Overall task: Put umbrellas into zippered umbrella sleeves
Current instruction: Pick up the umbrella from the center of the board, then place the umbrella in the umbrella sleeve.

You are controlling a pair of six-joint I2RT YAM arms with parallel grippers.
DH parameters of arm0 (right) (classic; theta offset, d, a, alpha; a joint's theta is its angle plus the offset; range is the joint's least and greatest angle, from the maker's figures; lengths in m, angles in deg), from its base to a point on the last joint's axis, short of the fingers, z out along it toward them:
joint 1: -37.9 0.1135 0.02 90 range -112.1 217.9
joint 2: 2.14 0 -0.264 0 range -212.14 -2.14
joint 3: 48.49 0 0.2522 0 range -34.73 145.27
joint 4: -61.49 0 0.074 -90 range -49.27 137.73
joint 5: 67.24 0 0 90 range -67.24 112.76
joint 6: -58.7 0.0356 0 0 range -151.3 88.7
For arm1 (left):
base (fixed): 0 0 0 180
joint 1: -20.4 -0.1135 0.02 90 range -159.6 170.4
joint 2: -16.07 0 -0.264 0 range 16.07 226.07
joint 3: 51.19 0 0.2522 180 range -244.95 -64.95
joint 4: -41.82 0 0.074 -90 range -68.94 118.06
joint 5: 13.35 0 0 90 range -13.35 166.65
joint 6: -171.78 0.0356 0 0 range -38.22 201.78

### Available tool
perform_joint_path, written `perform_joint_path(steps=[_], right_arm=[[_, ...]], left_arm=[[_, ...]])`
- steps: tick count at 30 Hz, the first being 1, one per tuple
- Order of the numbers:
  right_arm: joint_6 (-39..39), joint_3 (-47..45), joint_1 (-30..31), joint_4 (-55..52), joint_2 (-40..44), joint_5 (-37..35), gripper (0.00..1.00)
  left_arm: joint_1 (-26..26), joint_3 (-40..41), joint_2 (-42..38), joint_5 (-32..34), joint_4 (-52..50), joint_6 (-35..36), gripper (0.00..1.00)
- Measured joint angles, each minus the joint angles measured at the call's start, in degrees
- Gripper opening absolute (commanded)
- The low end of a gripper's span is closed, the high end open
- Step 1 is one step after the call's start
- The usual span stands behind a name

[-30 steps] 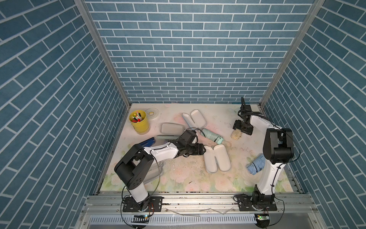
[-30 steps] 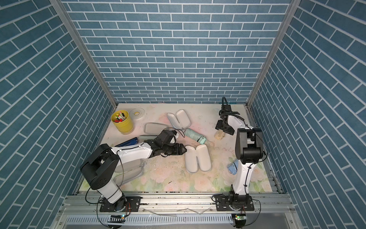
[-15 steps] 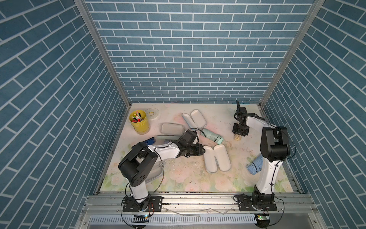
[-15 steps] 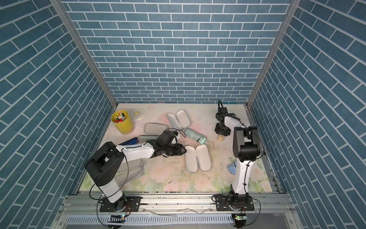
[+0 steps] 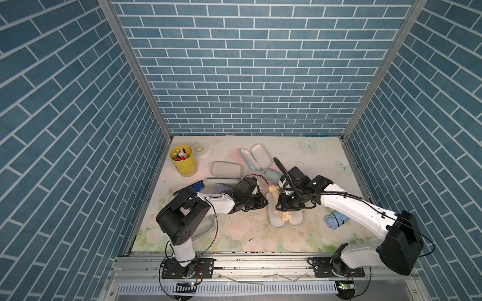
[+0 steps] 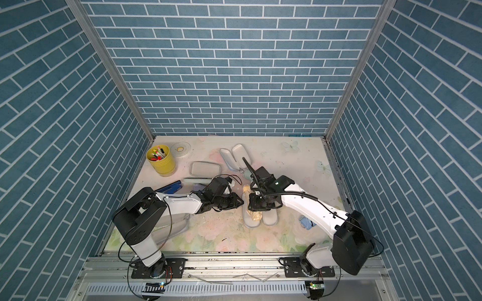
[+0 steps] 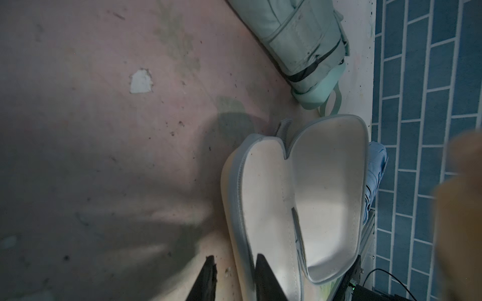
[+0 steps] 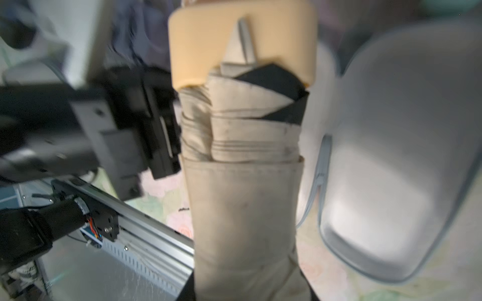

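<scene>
Two arms are cooperating: right gripper (image 5: 285, 207) pinching the cream umbrella (image 8: 242, 198) over the open sleeve (image 7: 326, 195); left gripper (image 7: 234, 258) straddling its rim for steadying, clamped or not I cannot tell.

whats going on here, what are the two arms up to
The right gripper holds the cream-beige umbrella over the open sleeve in the middle. The left gripper straddles that sleeve's rim. The mint umbrella and light blue umbrella lie loose nearby, not yet packed.
</scene>
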Motion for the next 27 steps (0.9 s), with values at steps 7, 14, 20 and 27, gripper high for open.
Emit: perform_joint_path(steps=[7,14,20,27], right_arm=[[3.56,-2.93,-0.63,1.20,-5.62,1.07,0.18],[2.49,-1.86,-3.76,4.20,-10.67,0.31,0.17],[1.18,0.26,-4.13,5.60,-13.03,-0.46,0.17],[-3.21,3.45,-4.07,5.25,-16.68,-2.99,0.17]], left_arm=[[0.76,0.66,0.39,0.02,2.21,-1.40,0.26],[0.92,0.94,0.87,-0.04,3.30,-1.99,0.22],[0.96,0.94,1.95,-0.31,4.15,-2.12,0.14],[0.94,0.94,2.86,-0.52,4.20,-1.95,0.09]])
